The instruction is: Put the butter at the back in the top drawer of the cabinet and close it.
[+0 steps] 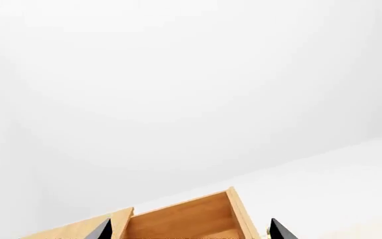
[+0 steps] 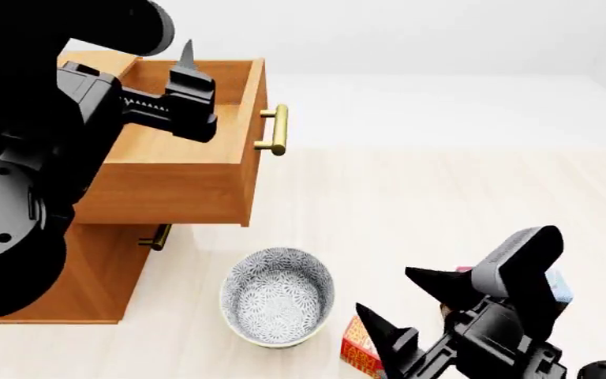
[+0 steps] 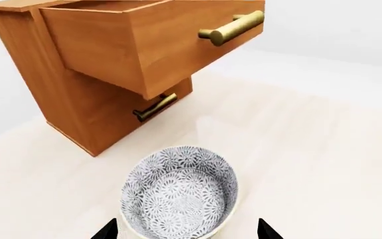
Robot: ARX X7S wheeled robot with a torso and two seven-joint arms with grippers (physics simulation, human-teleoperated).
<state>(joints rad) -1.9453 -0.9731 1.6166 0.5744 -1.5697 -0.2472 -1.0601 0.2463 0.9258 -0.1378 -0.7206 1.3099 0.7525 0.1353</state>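
Observation:
The cabinet (image 2: 82, 268) stands at the left with its top drawer (image 2: 177, 185) pulled out, brass handle (image 2: 272, 130) facing right. The drawer's plain wood inside (image 1: 184, 216) shows nothing in it. My left gripper (image 2: 189, 91) hovers over the drawer, open and holding nothing. My right gripper (image 2: 400, 302) is low at the front right, open and holding nothing, just above a small red and orange box (image 2: 359, 349) that looks like butter. A second box (image 2: 559, 286) with a pale blue patch sits farther back, mostly hidden behind my right arm.
A patterned grey-white bowl (image 2: 278, 296) sits on the pale floor in front of the cabinet, between my right fingertips (image 3: 108, 230) in the right wrist view. A lower drawer's handle (image 3: 154, 107) juts out under the open drawer.

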